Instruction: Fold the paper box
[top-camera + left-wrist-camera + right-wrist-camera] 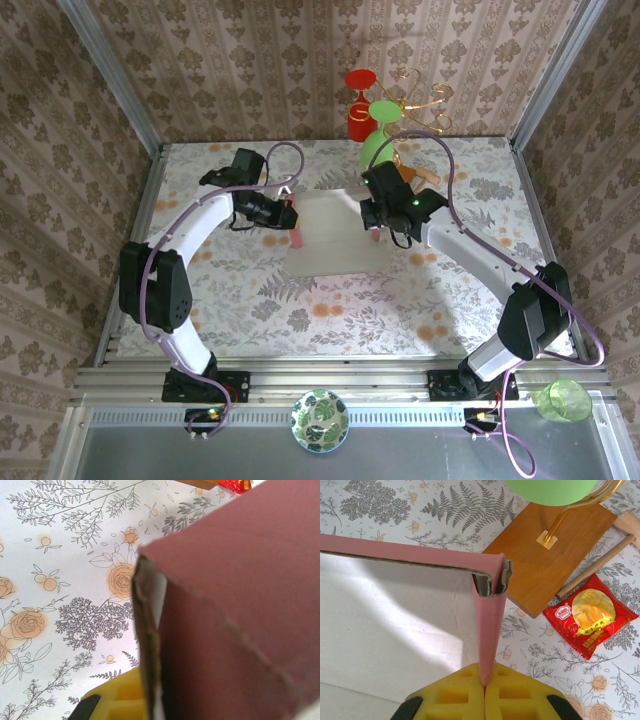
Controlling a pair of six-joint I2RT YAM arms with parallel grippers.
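Yellow ribbed fingers [452, 697] of the right gripper [484, 682] are pinched together on the right wall of the paper box [490, 605], standing it upright. The left gripper [288, 215] has its fingers [117, 702] clamped on the left wall. I judge the step goes best with both walls held vertical and folded squarely along the creases, without crushing. The card is thin, pink outside and white inside, with a raw brownish cut edge. It sits mid-surface [420, 510], just left of a smooth brown board [545, 565] and a glossy red-yellow packet [592, 615].
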